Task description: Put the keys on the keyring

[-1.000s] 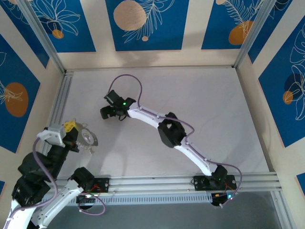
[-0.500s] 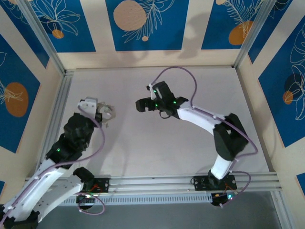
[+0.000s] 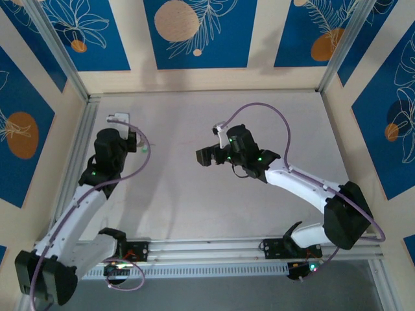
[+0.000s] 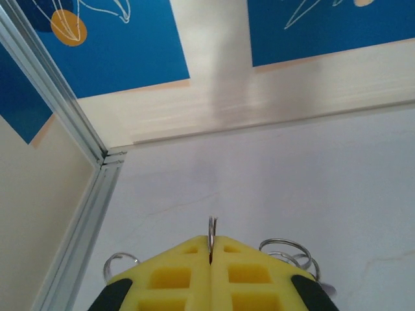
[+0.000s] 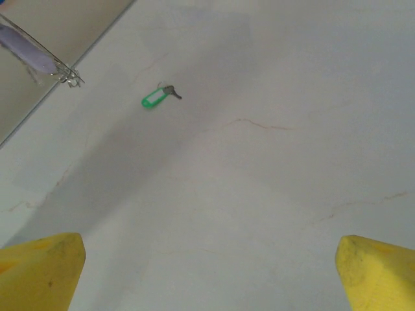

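Seen from above, left gripper out at 10 o'clock on the pale counter, close beside the aluminium rail along the 9 o'clock edge. In the left wrist view, fingers pressed flat together, clenched on the keyring: a thin silvery wire standing edge-on, poking up toward 12 o'clock out of the seam between them. More wire loops curling out from under the fingers at 4 and 8 o'clock of that seam; part of the same ring or separate, impossible to tell. Of the keys, one plain to see: the green-tagged key. Lies flat on the counter at 11 o'clock in the right wrist view, green tag toward 8 o'clock, small grey blade toward 2 o'clock, not threaded on anything. From above, shows as a green speck just beside the left gripper, at its 4 o'clock, apart from the ring. Toward 10 o'clock from the key in the right wrist view, a blurred lilac strip ending in a few silvery wire bits, too soft to name. Right gripper near the middle of the counter, pointing toward 9 o'clock, well apart from the left gripper, a purple cable arching over its wrist. Its fingers released and spread wide, one yellow tip at 7 o'clock and the other at 5 o'clock of the wrist view, bare counter between, grasping nothing. Blue wall panels with pale orange discs behind, at 12 o'clock
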Controlling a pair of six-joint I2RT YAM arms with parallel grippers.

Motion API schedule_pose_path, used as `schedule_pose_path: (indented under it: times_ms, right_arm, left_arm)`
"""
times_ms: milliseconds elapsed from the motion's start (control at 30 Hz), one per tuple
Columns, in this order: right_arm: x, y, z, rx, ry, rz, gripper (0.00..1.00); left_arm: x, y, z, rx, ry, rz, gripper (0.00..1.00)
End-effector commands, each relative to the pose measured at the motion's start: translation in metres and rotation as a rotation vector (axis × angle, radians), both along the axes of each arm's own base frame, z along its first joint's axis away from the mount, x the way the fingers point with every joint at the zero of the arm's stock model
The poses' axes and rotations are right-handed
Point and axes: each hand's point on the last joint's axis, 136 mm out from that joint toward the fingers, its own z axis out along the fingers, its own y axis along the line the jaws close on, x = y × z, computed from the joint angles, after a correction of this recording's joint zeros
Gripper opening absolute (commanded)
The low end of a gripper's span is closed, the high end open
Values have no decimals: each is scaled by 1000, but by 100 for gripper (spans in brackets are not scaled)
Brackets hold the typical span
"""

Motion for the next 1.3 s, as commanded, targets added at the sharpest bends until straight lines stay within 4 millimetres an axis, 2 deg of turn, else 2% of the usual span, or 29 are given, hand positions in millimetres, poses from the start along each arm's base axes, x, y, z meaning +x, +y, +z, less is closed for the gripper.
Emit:
schedule_pose_path:
  times_ms: [0, 367, 567, 733, 867, 1133, 1200, 1267]
  right_arm:
    - [1, -1, 7, 10, -46, 6, 99]
    - [-6, -13, 11, 13, -70, 1, 99]
    - [-3, -21, 6, 5, -71, -16, 99]
    - [2, -26, 7, -2, -80, -20, 99]
    - [5, -37, 10, -6, -89, -38, 99]
    - [10, -60, 18, 10, -106, -84, 99]
    - [10, -61, 19, 13, -107, -84, 99]
    - [9, -62, 19, 13, -106, -82, 99]
  left_arm:
    - [24, 3, 23, -42, -77, -22, 0]
    - [87, 13, -26, -28, 2, 22, 0]
    - [99, 18, -39, -14, 32, 47, 0]
    - [119, 25, -63, -56, 79, 26, 0]
    - [133, 14, -89, -91, 145, -38, 0]
    - [142, -11, -122, -157, 260, -135, 0]
    - [147, -5, -128, -152, 284, -104, 0]
    - [154, 9, -137, -153, 328, -50, 0]
